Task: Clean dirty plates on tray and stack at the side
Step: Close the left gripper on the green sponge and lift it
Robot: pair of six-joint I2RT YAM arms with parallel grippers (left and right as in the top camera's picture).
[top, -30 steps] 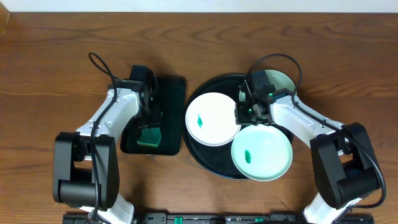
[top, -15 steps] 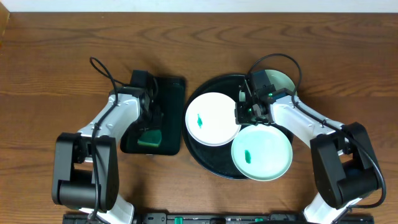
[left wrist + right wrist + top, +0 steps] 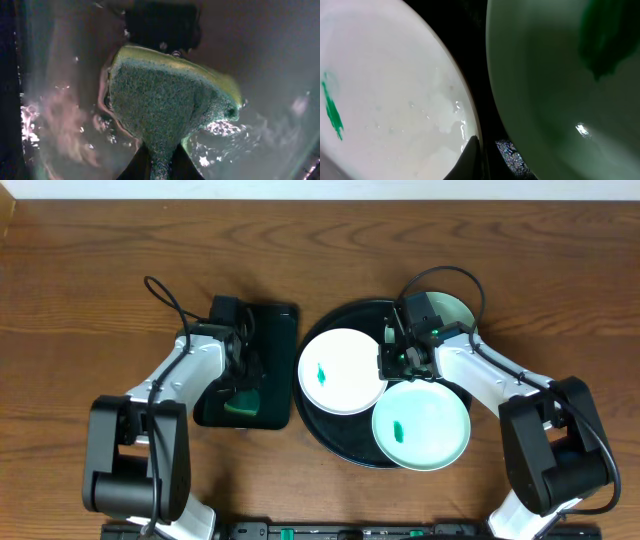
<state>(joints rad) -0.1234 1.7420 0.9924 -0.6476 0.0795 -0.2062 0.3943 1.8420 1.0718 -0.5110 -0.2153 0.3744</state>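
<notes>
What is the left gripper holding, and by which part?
The left gripper holds a green sponge. Its fingers pinch the sponge at the narrow end nearest the wrist camera, squeezing it thin there.

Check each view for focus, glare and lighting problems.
Overhead: sharp, evenly lit, little glare. Left wrist: dim and murky, only the sponge in focus, scattered glints around it. Right wrist: too close, white plate and mint plate soft, small glare spots.
</notes>
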